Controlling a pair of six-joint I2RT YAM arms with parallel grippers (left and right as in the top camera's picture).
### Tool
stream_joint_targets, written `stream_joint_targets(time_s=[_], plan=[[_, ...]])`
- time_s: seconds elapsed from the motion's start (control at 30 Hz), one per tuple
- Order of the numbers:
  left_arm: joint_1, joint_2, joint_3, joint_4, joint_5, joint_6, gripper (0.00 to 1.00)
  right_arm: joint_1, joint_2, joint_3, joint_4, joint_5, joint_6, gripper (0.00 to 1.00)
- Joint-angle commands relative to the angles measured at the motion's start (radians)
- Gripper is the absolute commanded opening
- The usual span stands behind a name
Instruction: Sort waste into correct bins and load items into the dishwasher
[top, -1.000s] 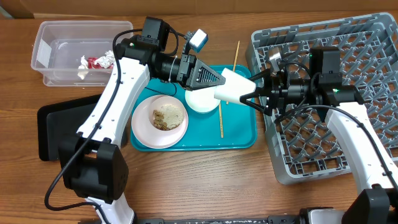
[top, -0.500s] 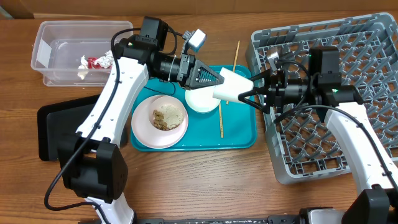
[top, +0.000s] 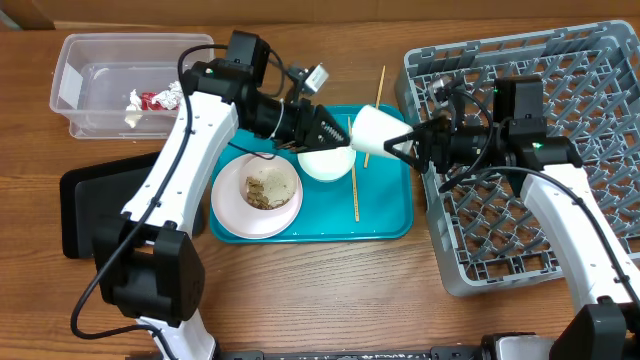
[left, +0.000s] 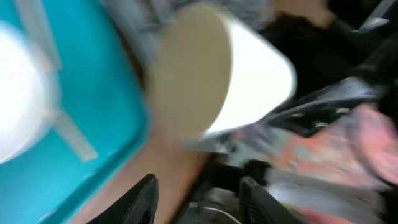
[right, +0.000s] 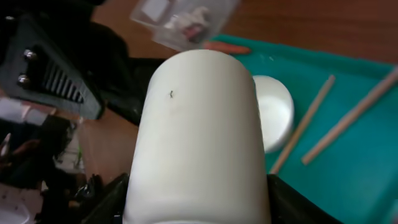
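White cup (top: 375, 130) on its side in the air over the far right part of the teal tray (top: 385, 222), mouth turned toward the left arm. Clamped at the end away from the mouth between the fingers (right: 115, 196) of the right gripper (top: 400, 146), side wall filling the gap from pad to pad in the right wrist view. Left gripper (top: 343, 130) just beside the cup's mouth, jaws parted and gripping nothing; black fingertips (left: 144, 198) apart at the bottom of the blurred left wrist view, cup beyond them.

On the tray below, a small white bowl (top: 325, 165). Just beside it a round pale pink plate (top: 232, 205) carrying beige crumbly scraps (top: 268, 187), rim overhanging the tray's left edge. One wooden chopstick (top: 355, 192) flat on the tray, right of the bowl; a second chopstick (top: 380, 88) reaching from the tray's far edge onto the wooden table (top: 300, 290). Small orange carrot (right: 227, 46) at the tray's far rim, seen from the right wrist.

At far left, a clear plastic tub (top: 135, 42) holding crumpled red-and-white wrappers (top: 155, 98) and white tissue (top: 133, 118). Shallow black tray (top: 85, 210) nearer, partly under the left arm. Grey dish rack (top: 600, 90) on the right, right arm stretched over it.
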Motion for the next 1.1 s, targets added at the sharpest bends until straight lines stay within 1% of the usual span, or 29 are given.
stream_joint_targets(time_s=[0.0,0.03,0.1,0.17,0.23,0.3,0.33,0.43,0.5,0.57,0.63,0.9,1.07], plan=[[0.066,-0.083,0.017,-0.019,-0.332,-0.06,0.45,-0.037,-0.04,0.093,-0.086,0.209,0.048,0.37],[0.086,-0.106,0.017,-0.029,-0.431,-0.088,0.46,-0.05,-0.042,0.131,-0.149,0.263,0.048,0.36],[0.117,-0.144,0.017,-0.046,-0.566,-0.122,0.46,-0.071,-0.042,0.2,-0.253,0.352,0.048,0.36],[0.153,-0.19,0.017,-0.066,-0.719,-0.169,0.46,-0.105,-0.042,0.29,-0.374,0.481,0.086,0.36],[0.181,-0.225,0.017,-0.083,-0.829,-0.206,0.5,-0.146,-0.042,0.367,-0.475,0.575,0.101,0.4],[0.204,-0.252,0.017,-0.098,-0.895,-0.227,0.54,-0.195,-0.042,0.424,-0.547,0.635,0.131,0.4],[0.215,-0.26,0.017,-0.105,-0.915,-0.232,0.54,-0.221,-0.042,0.443,-0.571,0.655,0.15,0.4],[0.235,-0.267,0.017,-0.121,-0.939,-0.234,0.53,-0.314,-0.042,0.465,-0.612,0.717,0.2,0.39],[0.246,-0.267,0.017,-0.128,-0.939,-0.234,0.53,-0.392,-0.036,0.465,-0.623,0.799,0.245,0.33],[0.254,-0.267,0.017,-0.13,-0.939,-0.233,0.52,-0.455,-0.024,0.465,-0.626,0.867,0.277,0.31],[0.257,-0.267,0.017,-0.134,-0.939,-0.23,0.53,-0.533,-0.005,0.465,-0.626,0.928,0.283,0.31],[0.256,-0.267,0.017,-0.134,-0.938,-0.23,0.52,-0.729,0.085,0.462,-0.646,0.938,0.317,0.31],[0.256,-0.267,0.017,-0.135,-0.935,-0.23,0.5,-0.765,0.187,0.461,-0.681,0.939,0.316,0.31]])
